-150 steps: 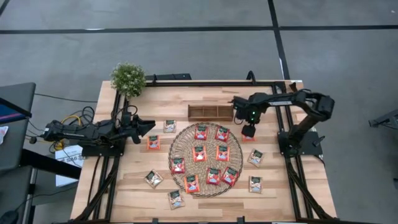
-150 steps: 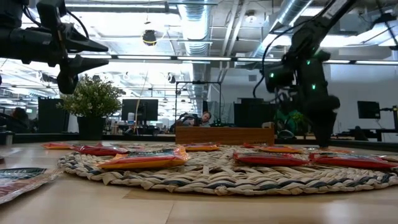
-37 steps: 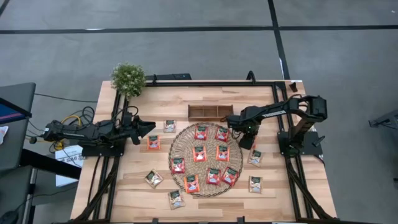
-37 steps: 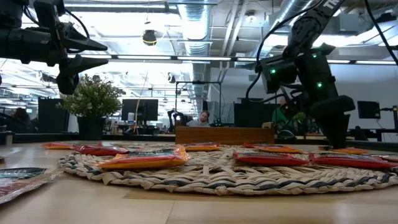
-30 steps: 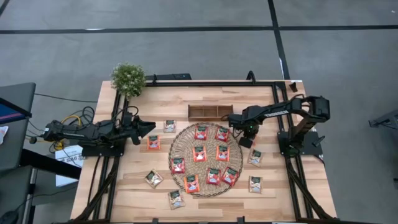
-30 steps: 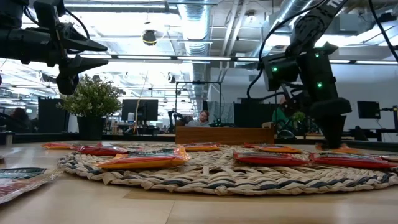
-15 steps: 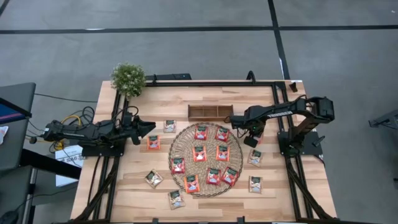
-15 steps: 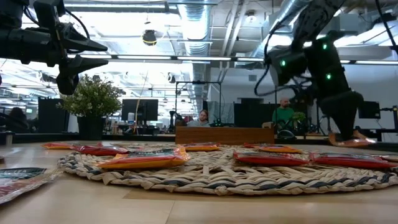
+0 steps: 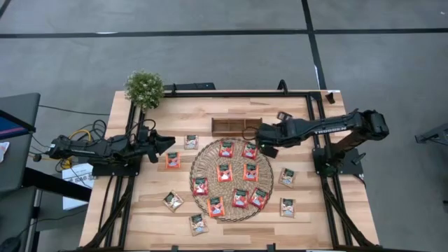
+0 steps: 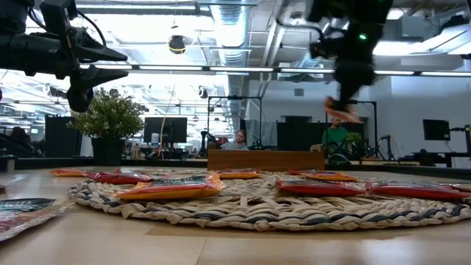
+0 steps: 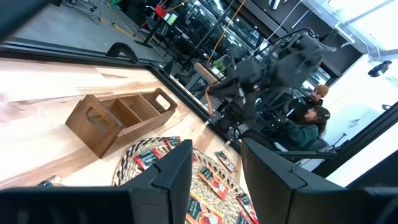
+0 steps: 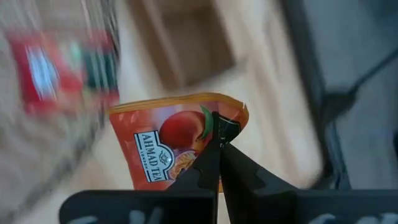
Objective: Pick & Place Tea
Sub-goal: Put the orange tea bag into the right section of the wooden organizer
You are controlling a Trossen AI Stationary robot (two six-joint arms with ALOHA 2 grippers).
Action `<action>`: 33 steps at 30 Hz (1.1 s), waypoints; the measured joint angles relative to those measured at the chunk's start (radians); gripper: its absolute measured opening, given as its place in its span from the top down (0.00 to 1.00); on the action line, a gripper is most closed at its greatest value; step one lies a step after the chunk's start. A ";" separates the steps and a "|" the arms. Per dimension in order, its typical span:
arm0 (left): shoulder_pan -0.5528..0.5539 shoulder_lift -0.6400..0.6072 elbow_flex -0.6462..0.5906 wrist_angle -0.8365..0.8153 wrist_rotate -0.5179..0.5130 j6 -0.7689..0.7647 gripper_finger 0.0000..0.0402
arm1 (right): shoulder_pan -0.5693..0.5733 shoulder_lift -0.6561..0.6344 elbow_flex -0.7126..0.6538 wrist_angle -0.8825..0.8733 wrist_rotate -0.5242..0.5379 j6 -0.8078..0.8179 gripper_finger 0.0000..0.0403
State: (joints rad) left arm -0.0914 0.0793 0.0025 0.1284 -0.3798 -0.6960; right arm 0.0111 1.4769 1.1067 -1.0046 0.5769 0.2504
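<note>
— Two dark arms over one pale wooden desk: where do they stand?

— The right gripper hangs above the desk's far half, between the small brown wooden tray and the far rim of the round woven straw mat, fingers pressed together on a corner of an orange foil tea sachet with a fruit print, lifted clear of the surface. The left gripper waits near the desk's left edge, its fingers spread and empty.

— And the open room?

— Bare plank runs along the far edge behind the tray, and along the near edge. Flat red-orange sachets crowd the coarse braided mat; whitish, green-printed ones lie scattered on smooth wood toward the right edge and near-left corner. A small leafy potted plant fills the far-left corner. A black metal frame lines the far edge and sides.
</note>
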 joint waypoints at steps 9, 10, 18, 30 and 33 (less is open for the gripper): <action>0.000 0.000 0.000 0.000 0.000 0.000 0.67 | -0.054 0.039 0.001 0.345 0.183 -0.286 1.00; 0.000 0.000 0.000 -0.002 0.000 0.000 0.67 | -0.067 0.052 0.004 0.375 0.186 -0.312 1.00; 0.000 0.000 0.000 -0.031 0.001 0.008 0.67 | -0.114 0.188 0.002 0.403 0.290 -0.408 1.00; 0.000 0.000 0.000 -0.043 0.000 0.019 0.67 | -0.103 0.336 0.003 0.493 0.420 -0.521 1.00; 0.000 0.000 0.000 -0.043 -0.001 0.019 0.67 | -0.104 0.347 0.002 0.486 0.465 -0.521 1.00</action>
State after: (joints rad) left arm -0.0910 0.0795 0.0025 0.0851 -0.3807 -0.6769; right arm -0.0928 1.8238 1.1091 -0.5181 1.0419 -0.2705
